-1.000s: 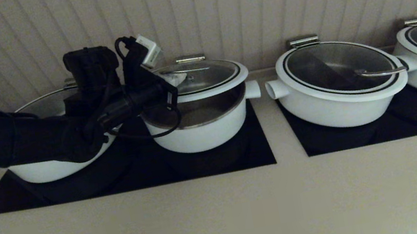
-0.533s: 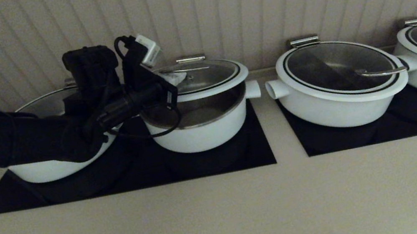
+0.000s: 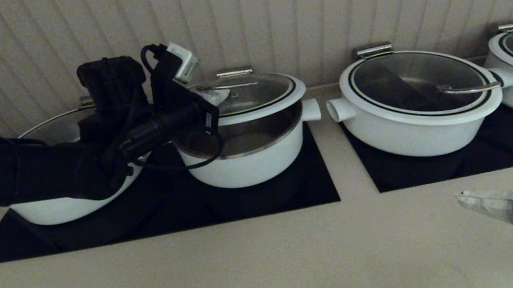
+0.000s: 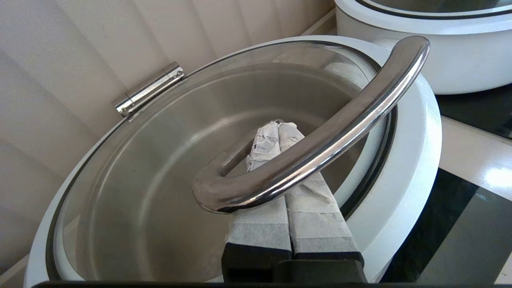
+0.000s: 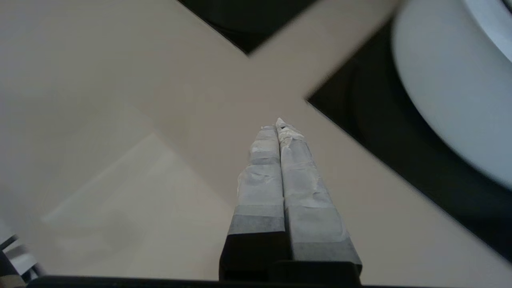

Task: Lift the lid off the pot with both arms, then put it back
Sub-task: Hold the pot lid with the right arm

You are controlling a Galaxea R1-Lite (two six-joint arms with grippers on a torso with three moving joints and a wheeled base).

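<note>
Lid (image 3: 248,94) hangs tilted above the pot (image 3: 247,153), near edge raised, so the lift is in hand. Left pincer (image 4: 276,138), fingers pressed together, is hooked under the handle (image 4: 320,140). Right pincer (image 3: 480,203), also closed, hovers over the near-right tabletop (image 3: 256,269), well apart. Next it likely must reach the lid.

White-rimmed glass lid (image 3: 248,94), white pot (image 3: 248,158)

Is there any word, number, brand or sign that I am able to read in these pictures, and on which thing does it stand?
None can be read. The pot, the lid, its steel handle, the small white box on the left arm and both taped grippers, left and right, show no print.
</note>
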